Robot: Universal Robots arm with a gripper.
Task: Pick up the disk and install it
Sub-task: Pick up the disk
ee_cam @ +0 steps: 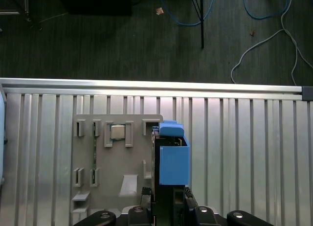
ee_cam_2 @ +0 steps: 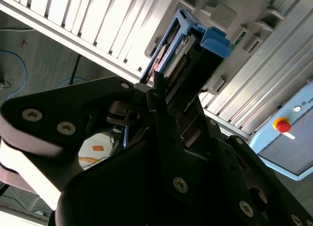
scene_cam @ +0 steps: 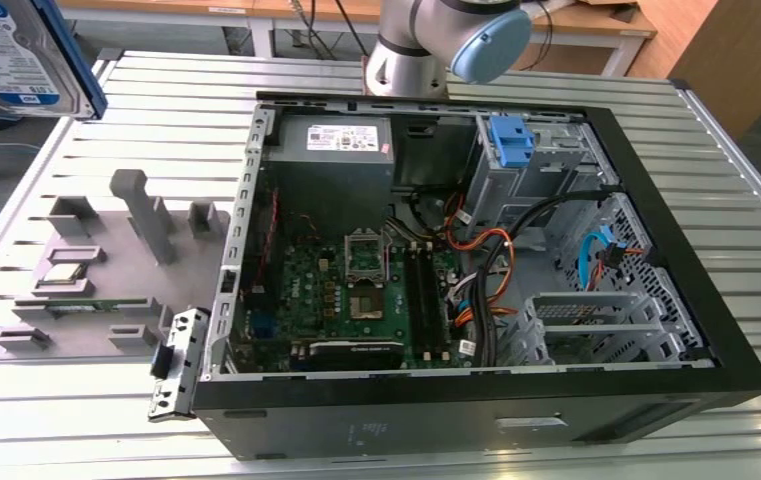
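Observation:
The disk (scene_cam: 13, 55) hangs high in the air at the exterior view's far left, close to the camera, its white-and-blue label facing out. In the first wrist view the disk (ee_cam: 173, 157) stands edge-on with its blue rail toward the camera, above the grey fixture plate (ee_cam: 98, 162). My gripper (ee_cam: 168, 209) is shut on the disk's upper end. In the second wrist view the black fingers (ee_cam_2: 161, 113) clamp the disk (ee_cam_2: 195, 45), whose blue rails and connector edge point away from the wrist.
An open computer case (scene_cam: 700, 330) lies on the slatted metal table (scene_cam: 740, 160), with a blue bracket (scene_cam: 511, 140) in its drive bay and a grey box (scene_cam: 333, 150) at the back. The grey fixture plate (scene_cam: 100, 270) lies to the exterior view's left of the case.

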